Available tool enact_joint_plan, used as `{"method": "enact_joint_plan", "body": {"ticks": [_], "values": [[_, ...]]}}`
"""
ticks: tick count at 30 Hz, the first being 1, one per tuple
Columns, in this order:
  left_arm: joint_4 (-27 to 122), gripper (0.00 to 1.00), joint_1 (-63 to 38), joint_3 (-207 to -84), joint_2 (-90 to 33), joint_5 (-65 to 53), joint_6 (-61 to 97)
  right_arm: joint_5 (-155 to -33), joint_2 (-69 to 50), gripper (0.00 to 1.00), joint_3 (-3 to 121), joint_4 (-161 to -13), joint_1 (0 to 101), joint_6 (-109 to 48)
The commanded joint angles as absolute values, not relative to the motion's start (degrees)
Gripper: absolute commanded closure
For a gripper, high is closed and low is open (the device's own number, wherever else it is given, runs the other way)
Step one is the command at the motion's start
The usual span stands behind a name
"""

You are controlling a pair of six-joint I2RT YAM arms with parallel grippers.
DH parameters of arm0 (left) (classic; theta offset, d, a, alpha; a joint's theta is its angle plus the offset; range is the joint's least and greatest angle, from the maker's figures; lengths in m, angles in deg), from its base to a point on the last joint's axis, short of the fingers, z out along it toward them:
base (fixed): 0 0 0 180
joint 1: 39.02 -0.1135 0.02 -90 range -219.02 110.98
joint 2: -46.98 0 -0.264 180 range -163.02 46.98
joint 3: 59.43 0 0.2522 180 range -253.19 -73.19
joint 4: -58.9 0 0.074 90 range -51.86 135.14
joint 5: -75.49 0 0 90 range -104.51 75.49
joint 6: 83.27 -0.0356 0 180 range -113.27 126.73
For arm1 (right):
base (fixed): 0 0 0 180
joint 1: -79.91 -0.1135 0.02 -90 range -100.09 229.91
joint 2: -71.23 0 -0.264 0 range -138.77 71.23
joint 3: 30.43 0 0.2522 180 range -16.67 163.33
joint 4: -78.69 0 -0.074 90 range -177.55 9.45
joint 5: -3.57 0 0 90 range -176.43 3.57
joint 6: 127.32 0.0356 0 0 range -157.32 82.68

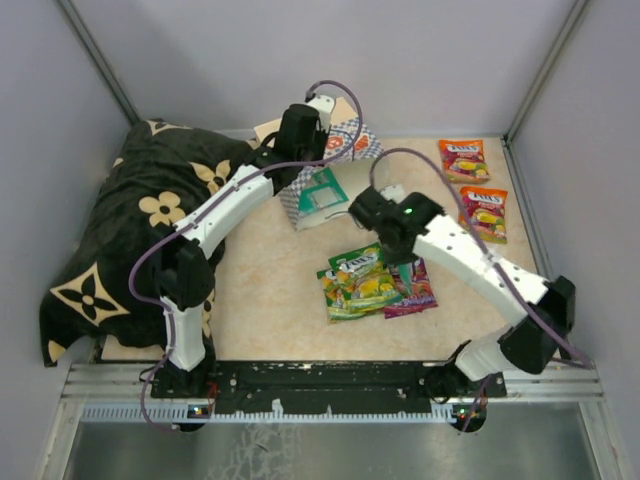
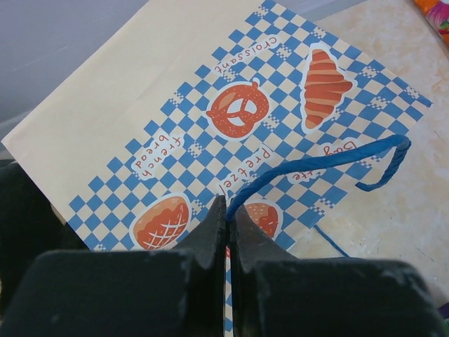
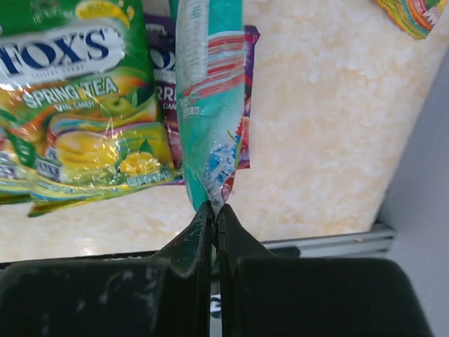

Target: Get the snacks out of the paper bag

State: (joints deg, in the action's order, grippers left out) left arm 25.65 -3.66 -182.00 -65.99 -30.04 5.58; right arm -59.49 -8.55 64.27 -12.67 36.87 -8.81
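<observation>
The paper bag (image 1: 345,142) is tilted at the back of the table, cream with a blue-white checkered band (image 2: 210,119). My left gripper (image 2: 226,203) is shut on its blue cord handle (image 2: 323,163). My right gripper (image 3: 215,206) is shut on the corner of a teal snack packet (image 3: 209,91), which hangs edge-on above a pile of snacks. In that pile are a green packet (image 1: 360,278) and a purple one (image 1: 412,285). Two orange packets (image 1: 463,158) (image 1: 484,212) lie at the right. Another teal packet (image 1: 322,190) rests inside the bag.
A black flower-patterned cushion (image 1: 130,220) fills the left side of the table. Grey walls close in the back and both sides. A metal rail (image 1: 330,380) runs along the near edge by the arm bases.
</observation>
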Motion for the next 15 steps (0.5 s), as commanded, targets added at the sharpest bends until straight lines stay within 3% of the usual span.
{"method": "enact_joint_plan", "body": {"ticks": [1,8,9,11,12,13,15], "values": [[27.45,1.00,-4.27,-180.68,-66.32,-29.59,5.27,-46.95,-18.08,1.00,65.51,-3.79,26.04,-4.39],[27.64,1.00,-4.73,-178.99,-65.43,-29.66,5.28,-56.17,-26.96,1.00,70.13,-12.71,18.59,-8.02],[27.68,1.00,-4.89,-178.60,-65.08,-29.71,5.22,-58.13,-25.83,0.86,70.70,-14.40,18.57,-8.84],[27.82,1.00,-5.26,-178.31,-64.57,-29.72,5.06,-61.67,-22.13,0.49,72.19,-17.73,18.57,-10.98],[27.82,1.00,-5.53,-178.31,-64.39,-29.67,5.10,-63.71,-19.77,0.19,73.05,-19.70,18.63,-13.18],[27.82,1.00,-5.72,-178.40,-64.26,-29.27,5.25,-66.45,-17.61,0.04,73.99,-22.00,18.89,-14.75],[26.66,1.00,-6.02,-179.59,-64.28,-27.43,6.01,-73.54,-12.33,0.01,74.56,-30.09,21.69,-16.75]]}}
